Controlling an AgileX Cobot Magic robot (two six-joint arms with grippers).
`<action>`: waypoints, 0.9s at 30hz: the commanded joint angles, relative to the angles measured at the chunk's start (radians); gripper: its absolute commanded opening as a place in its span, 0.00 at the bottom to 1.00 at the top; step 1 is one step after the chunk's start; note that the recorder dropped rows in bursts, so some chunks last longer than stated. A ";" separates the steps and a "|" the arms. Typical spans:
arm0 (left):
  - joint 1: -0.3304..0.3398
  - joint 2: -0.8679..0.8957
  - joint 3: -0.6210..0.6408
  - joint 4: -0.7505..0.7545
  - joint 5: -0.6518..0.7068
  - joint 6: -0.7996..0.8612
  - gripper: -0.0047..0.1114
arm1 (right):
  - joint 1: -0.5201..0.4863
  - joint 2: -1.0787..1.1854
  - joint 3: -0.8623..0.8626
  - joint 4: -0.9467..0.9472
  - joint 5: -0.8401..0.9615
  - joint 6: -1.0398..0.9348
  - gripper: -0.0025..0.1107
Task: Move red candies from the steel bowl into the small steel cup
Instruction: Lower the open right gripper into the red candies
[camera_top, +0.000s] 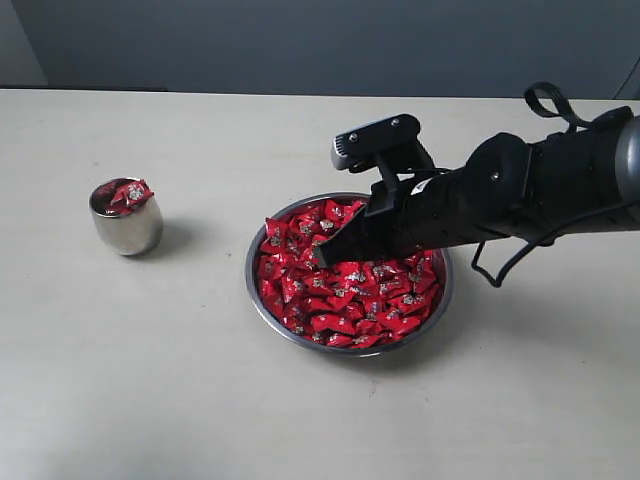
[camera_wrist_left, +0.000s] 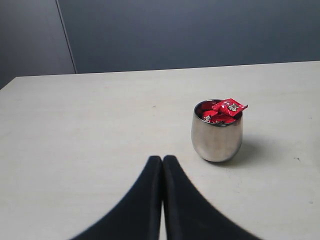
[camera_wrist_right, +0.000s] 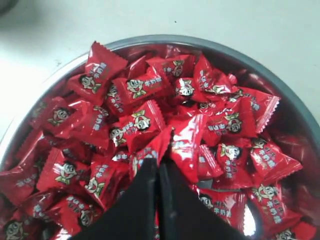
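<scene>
Mostly the red candies (camera_top: 345, 290) lie heaped in the bowl (camera_top: 250, 290), which sits on the counter (camera_top: 150, 380) right of the middle in the exterior view. They fill it nearly to the rim, glossy wrappers overlapping at all angles. A few more candies fill the cup (camera_top: 127, 228), and one of them (camera_wrist_left: 230, 106) pokes up over its rim. The cup stands upright, well apart from the bowl, off to its left in the exterior view.

The right gripper (camera_top: 322, 258) reaches in from the right and slants down into the bowl, its tips on the heap near the left of the pile. Its fingers are pressed together with no gap showing, the tips touching a crimped wrapper edge. Whether that wrapper is pinched between them I cannot tell.

The left gripper (camera_wrist_left: 162, 160) is closed on nothing, its fingers meeting along a thin line above bare counter, with the cup near but not touching.
</scene>
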 joint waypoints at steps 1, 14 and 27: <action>0.001 -0.004 0.004 -0.002 -0.002 -0.001 0.04 | -0.006 -0.011 0.004 0.004 0.044 0.006 0.01; 0.001 -0.004 0.004 -0.002 -0.002 -0.001 0.04 | -0.081 0.051 0.006 -0.009 0.123 0.054 0.01; 0.001 -0.004 0.004 -0.002 -0.002 -0.001 0.04 | -0.081 0.062 0.006 -0.069 0.118 0.052 0.15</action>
